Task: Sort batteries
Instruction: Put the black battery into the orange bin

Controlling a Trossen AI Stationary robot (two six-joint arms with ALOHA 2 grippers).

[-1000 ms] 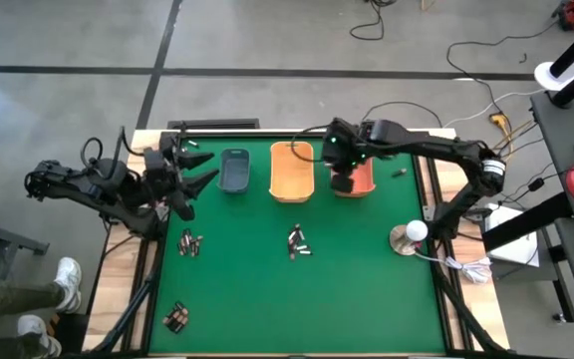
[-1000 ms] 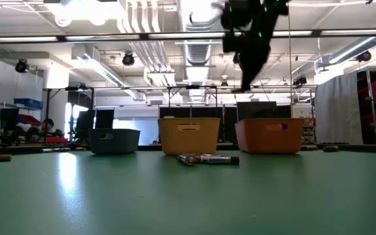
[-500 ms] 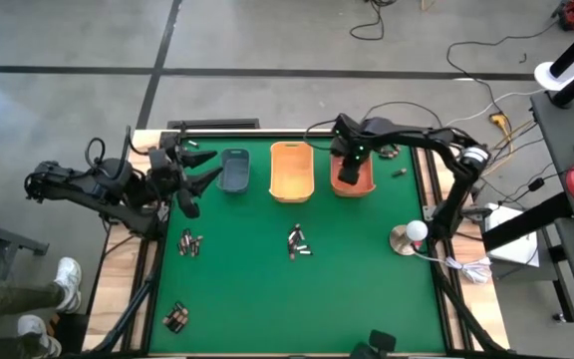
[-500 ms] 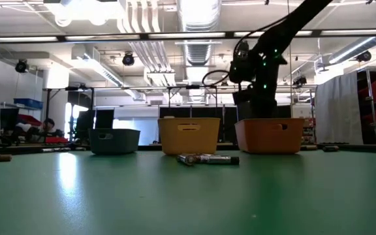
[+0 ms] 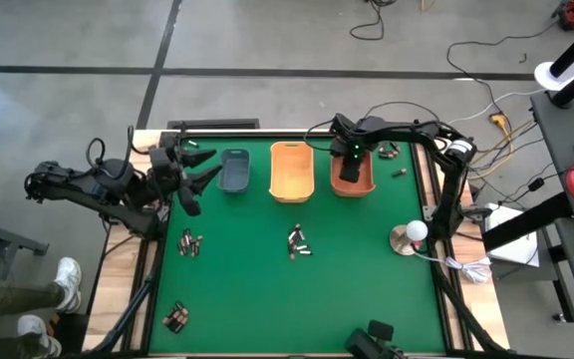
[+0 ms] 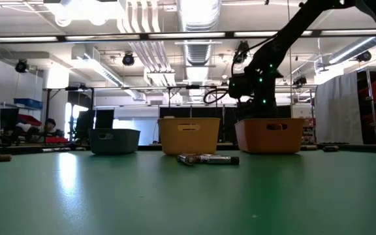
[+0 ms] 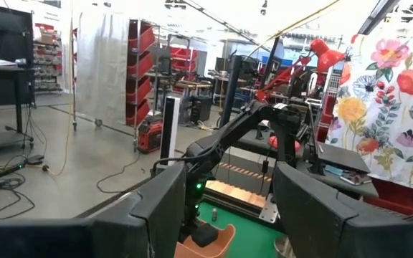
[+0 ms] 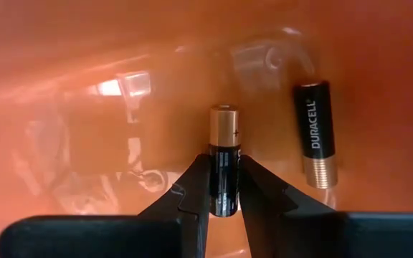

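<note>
The right gripper (image 8: 224, 188) — fingers pinched on a battery (image 8: 223, 165) — hangs inside the orange bin (image 5: 352, 178) at the table's far edge, ready to release — the left gripper (image 5: 189, 178) waits open at the left edge.

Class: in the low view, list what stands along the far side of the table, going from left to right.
Grey-blue bin → yellow bin → orange bin, with the right gripper dipping into it from above.

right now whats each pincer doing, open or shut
Left pincer: open, holding nothing, by the table's left edge.
Right pincer: shut on a battery, down inside the orange bin.
</note>
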